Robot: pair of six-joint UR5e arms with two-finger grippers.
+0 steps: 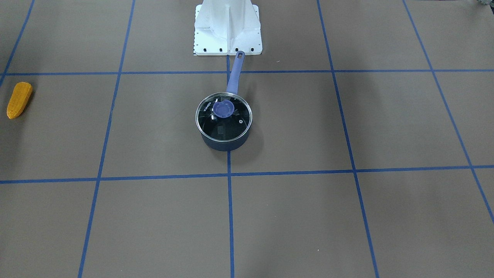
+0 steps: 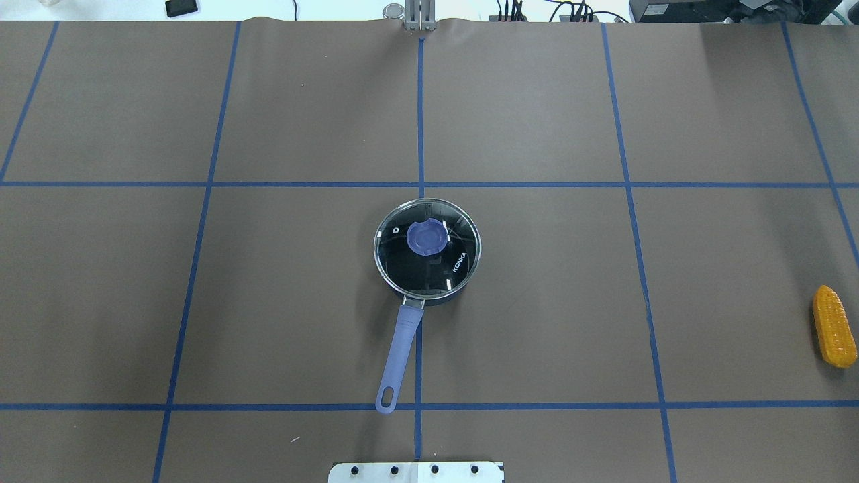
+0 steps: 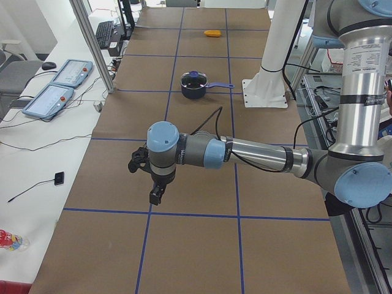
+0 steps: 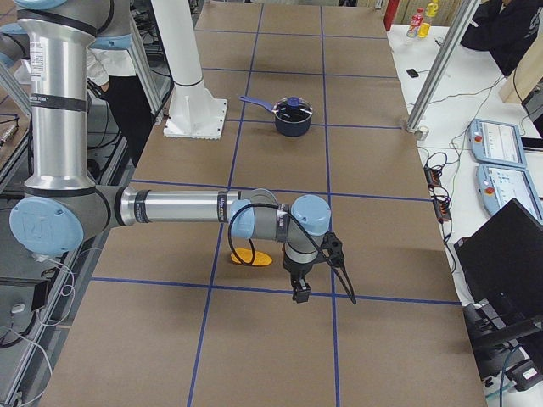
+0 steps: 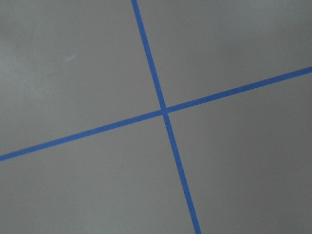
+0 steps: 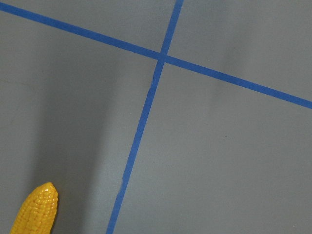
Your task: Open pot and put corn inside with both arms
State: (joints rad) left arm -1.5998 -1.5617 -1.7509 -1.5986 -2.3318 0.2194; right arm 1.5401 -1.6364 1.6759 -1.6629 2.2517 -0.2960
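**mk:** How far along is this one? Looks barely started to me.

**jo:** Pretty much nothing's done yet. Starting at the robot's right end of the table, the right gripper [image 4: 299,292] hangs above the paper near the corn [image 4: 253,255], not touching it. The corn's lying flat on the table, well apart from the pot. The right wrist cam only catches its tip in one corner.

**mk:** Jaws open or closed?

**jo:** Honestly can't tell for either arm. The grippers only show in the side views, and the wrist cams don't show any fingers.

**mk:** And the pot?

**jo:** The pot [image 1: 224,146] is in the middle of the table with the glass lid [image 1: 227,125] still on and nothing at the blue knob [image 1: 223,108]. Its handle [image 1: 234,75] points back toward the white pedestal [image 1: 227,29].

**mk:** Left arm?

**jo:** Farthest out. The left gripper [image 3: 155,197] hovers over the paper at the other end, well apart from the pot. Its cam shows just the blue tape lines [image 5: 165,111].

**mk:** So what's left?

**jo:** All of it, I reckon: lid off, corn grabbed, carried over, dropped in. My guess is the left arm takes the lid and the right takes the corn, since the corn's on its side.
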